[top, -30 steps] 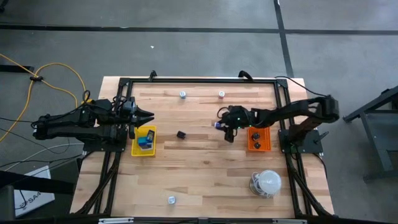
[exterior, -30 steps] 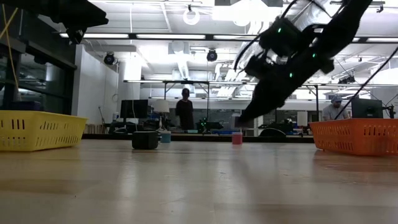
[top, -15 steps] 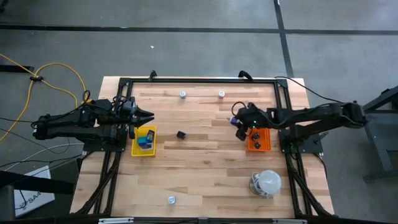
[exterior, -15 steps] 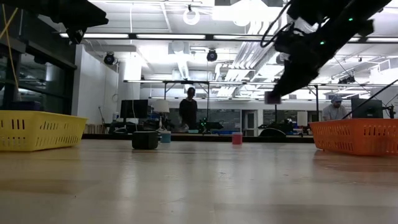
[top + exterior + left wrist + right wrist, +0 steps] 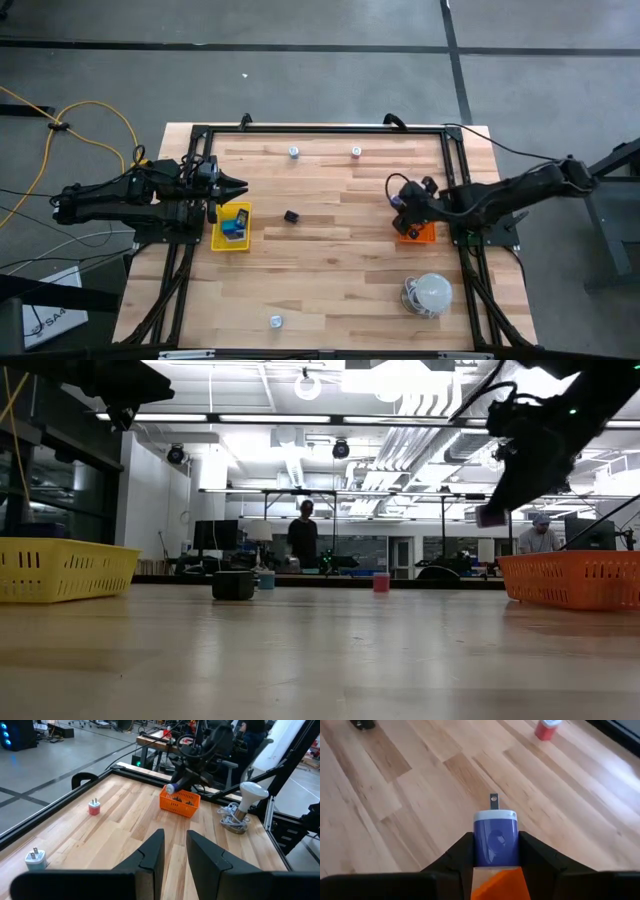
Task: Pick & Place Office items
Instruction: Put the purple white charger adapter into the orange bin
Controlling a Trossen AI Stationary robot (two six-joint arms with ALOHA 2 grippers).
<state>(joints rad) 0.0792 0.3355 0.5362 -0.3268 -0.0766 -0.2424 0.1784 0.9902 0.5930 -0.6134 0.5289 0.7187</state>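
My right gripper (image 5: 400,201) hovers above the far-left corner of the orange tray (image 5: 418,231) and is shut on a blue-purple plug piece (image 5: 494,836) with a metal prong. The low view shows that piece (image 5: 490,516) in the air just left of the orange tray (image 5: 570,580). My left gripper (image 5: 240,185) waits above the far side of the yellow tray (image 5: 231,226), with a narrow gap between its fingers (image 5: 155,851). A small black block (image 5: 291,216) rests flat on the table between the trays. My right gripper pinches the blue-purple piece by its two side faces (image 5: 480,842) between the fingers. The pronged end (image 5: 493,800) sticks out past the fingertips. The piece is lifted clear of the table, above the orange tray's edge (image 5: 497,882).
A white plug (image 5: 294,152) and a red one (image 5: 356,151) stand near the far edge. Another white bit (image 5: 275,321) sits near the near edge. The white dome with a coiled cable (image 5: 432,293) is near the right corner. The yellow tray holds blue pieces.
My right gripper has carried the blue-purple piece from the table's middle toward the right edge, rising a little, and now stands over the orange tray's corner. It has stayed shut on the piece.
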